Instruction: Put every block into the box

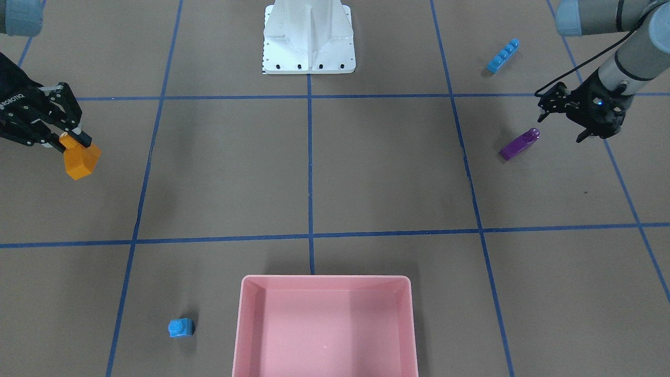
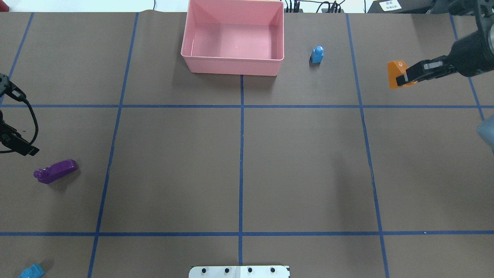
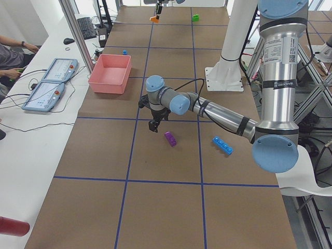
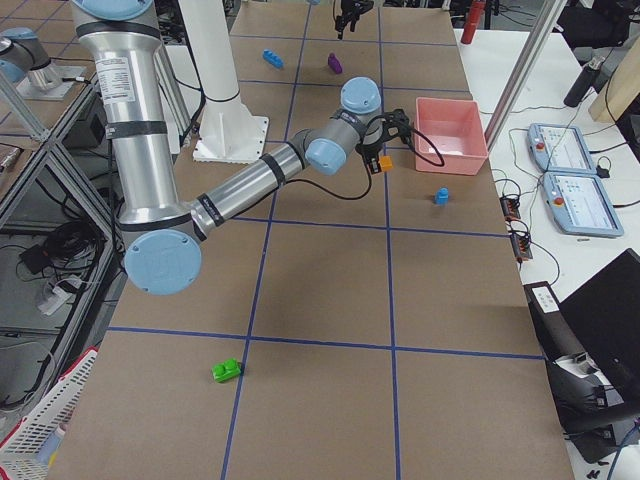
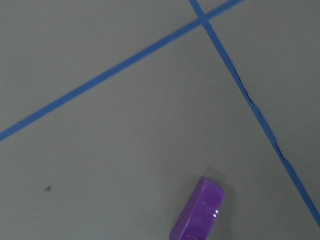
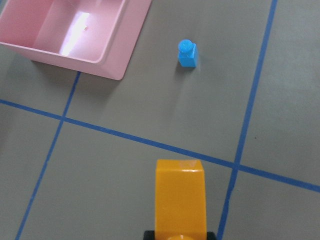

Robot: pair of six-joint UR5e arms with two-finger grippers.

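My right gripper point(image 1: 73, 139) is shut on the orange block point(image 1: 81, 159) and holds it above the table; the block also shows in the overhead view point(image 2: 395, 73) and the right wrist view point(image 6: 180, 197). The pink box point(image 2: 231, 65) stands empty at the far middle. The small blue block point(image 2: 317, 54) stands just right of the box. My left gripper point(image 1: 560, 121) is open and empty, just beside the purple block point(image 1: 519, 144), which lies on the table. The long blue block point(image 1: 503, 56) lies near the robot's side. The green block point(image 4: 227, 371) lies far off on the right.
The white robot base point(image 1: 309, 42) stands at the near middle edge. Blue tape lines point(image 2: 241, 154) divide the brown table into squares. Operators' tablets point(image 3: 52, 83) lie on a side bench beyond the box.
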